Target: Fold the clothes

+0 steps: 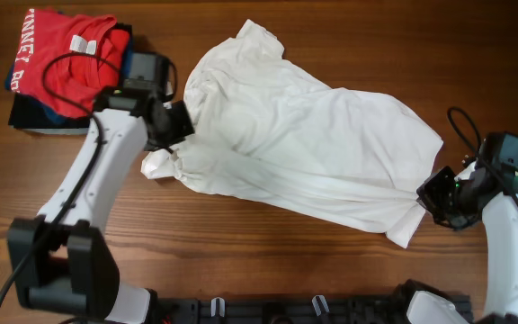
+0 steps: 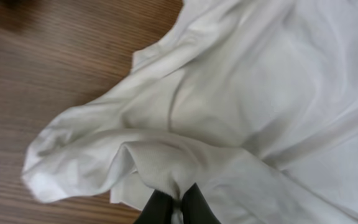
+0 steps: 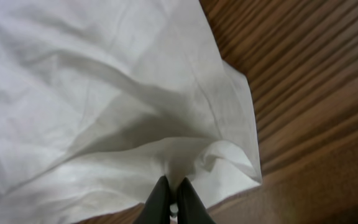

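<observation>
The white T-shirt [image 1: 304, 144] lies spread and wrinkled across the middle of the wooden table, with no lettering showing. My left gripper [image 1: 180, 126] is shut on a bunch of its fabric at the left edge; in the left wrist view the jaws [image 2: 180, 200] pinch a fold of the shirt [image 2: 241, 93]. My right gripper [image 1: 432, 198] is shut on the shirt's right lower corner; in the right wrist view the jaws [image 3: 171, 186] pinch the cloth [image 3: 104, 93] near its hem.
A stack of folded garments with a red shirt [image 1: 61, 54] on top sits at the back left, just behind my left arm. Bare wood table [image 1: 241, 243] lies in front of the shirt and to its right.
</observation>
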{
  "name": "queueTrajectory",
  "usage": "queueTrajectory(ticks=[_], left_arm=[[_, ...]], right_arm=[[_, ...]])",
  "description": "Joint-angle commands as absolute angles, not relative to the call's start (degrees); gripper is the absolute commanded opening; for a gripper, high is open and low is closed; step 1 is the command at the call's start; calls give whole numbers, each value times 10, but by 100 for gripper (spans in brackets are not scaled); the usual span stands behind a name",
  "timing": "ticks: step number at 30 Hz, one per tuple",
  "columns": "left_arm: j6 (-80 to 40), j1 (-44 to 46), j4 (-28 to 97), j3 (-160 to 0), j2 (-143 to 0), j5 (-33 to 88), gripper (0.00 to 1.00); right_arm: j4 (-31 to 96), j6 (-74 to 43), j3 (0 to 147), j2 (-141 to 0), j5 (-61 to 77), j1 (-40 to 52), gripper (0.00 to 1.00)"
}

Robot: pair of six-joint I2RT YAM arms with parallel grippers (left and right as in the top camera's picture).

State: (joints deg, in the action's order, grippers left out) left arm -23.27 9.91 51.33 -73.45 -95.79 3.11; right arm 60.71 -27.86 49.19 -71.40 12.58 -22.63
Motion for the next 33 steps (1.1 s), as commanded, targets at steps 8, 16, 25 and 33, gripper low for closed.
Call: queueTrajectory(ticks=[8,16,25,33], left_arm=[[-238,117,487,-733,-992,6,31],[-202,117,472,-754,-992,6,89],[-106,118,449,-902,-1014,56,99],[-76,118,242,-944,-1144,66,99]], right_arm=[[556,-274,490,-812,109,-223,27],[535,-209,542,-814,180,-223,73],[589,-76,729,-814,223,-223,81],[560,-49,737,-821,222,-192,81]])
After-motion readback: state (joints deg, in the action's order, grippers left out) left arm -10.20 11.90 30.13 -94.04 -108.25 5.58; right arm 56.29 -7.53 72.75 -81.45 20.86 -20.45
